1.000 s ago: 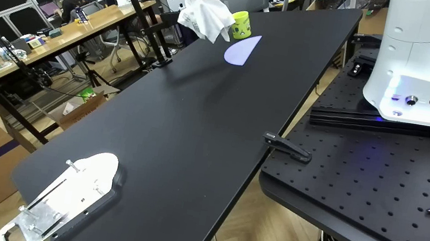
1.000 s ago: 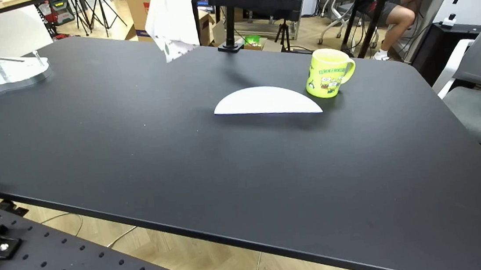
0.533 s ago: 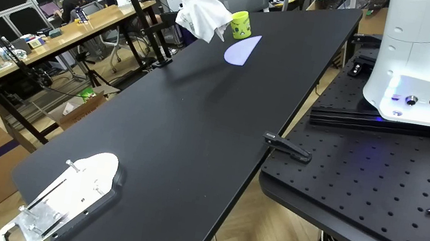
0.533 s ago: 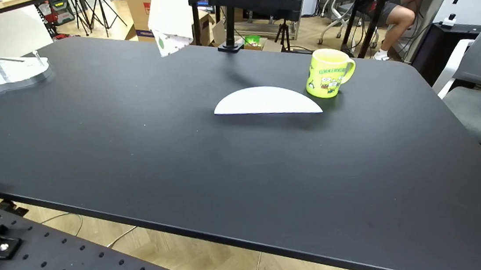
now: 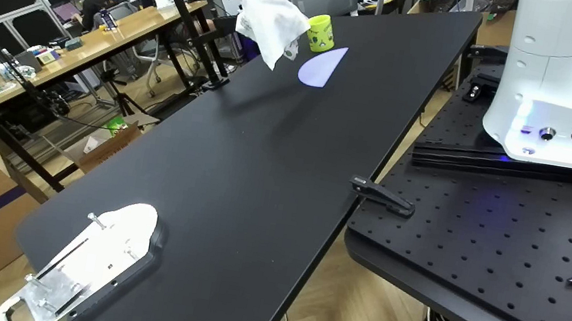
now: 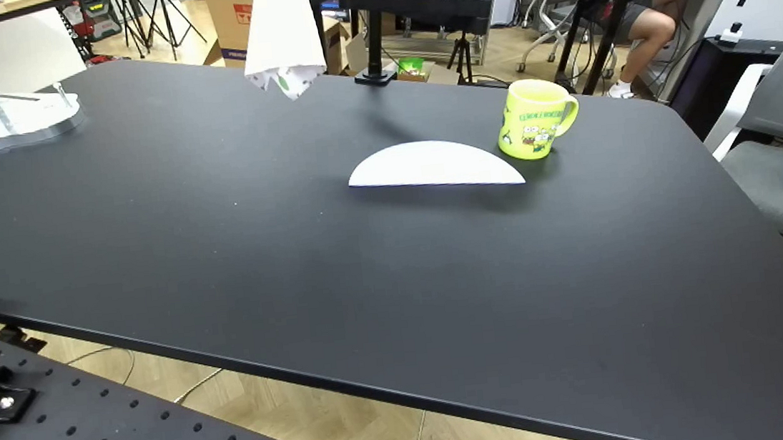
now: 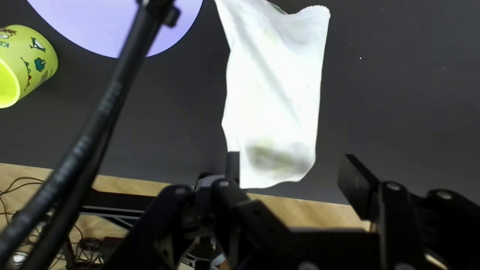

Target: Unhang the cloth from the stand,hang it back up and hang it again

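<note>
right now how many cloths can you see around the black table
1: the white cloth, hanging above the black table, close to the open tool. Another could be hidden behind its folds.

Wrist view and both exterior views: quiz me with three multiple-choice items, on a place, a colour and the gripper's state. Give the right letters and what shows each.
1. Where does the mug stand relative to the pale half-round piece?
A. On top of it
B. Underneath it
C. Beside it

2. What is the main colour of the cloth?
A. White
B. Red
C. Black

3. How do the jaws of the gripper stand?
A. Fully shut
B. Apart
C. Gripping the mug

1 C: both exterior views show it next to the piece.
2 A: its fabric shows white in every view.
3 B: the wrist view shows a gap between one jaw and the cloth.
</note>
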Robot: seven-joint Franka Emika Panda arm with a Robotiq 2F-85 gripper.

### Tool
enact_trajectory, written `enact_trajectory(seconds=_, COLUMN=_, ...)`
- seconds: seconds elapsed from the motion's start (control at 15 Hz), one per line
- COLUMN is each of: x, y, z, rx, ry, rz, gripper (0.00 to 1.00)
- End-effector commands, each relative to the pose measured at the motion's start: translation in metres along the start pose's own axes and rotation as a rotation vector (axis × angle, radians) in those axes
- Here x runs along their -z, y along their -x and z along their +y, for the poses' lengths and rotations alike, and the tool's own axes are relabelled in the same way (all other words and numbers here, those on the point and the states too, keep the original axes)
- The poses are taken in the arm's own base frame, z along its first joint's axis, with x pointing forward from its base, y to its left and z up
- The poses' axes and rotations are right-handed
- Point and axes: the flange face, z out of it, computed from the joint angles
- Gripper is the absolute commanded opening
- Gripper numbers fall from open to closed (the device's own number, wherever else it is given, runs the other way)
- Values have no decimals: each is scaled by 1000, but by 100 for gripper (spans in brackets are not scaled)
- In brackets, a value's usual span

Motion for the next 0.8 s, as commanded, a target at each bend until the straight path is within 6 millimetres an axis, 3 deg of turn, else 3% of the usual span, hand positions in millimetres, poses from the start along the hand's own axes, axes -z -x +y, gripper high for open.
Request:
enact_trajectory(seconds=0.0, x=12, y=-4, z=1, rx=17, ry=1, rz=26, gripper=98)
enact_trajectory(seconds=0.33, x=25, y=-6, z=-1, rx=131, ry=82, rz=167, gripper=100)
enact_trajectory(seconds=0.73, x=0, y=3, z=4, rx=145, ry=85, rz=203, gripper=100)
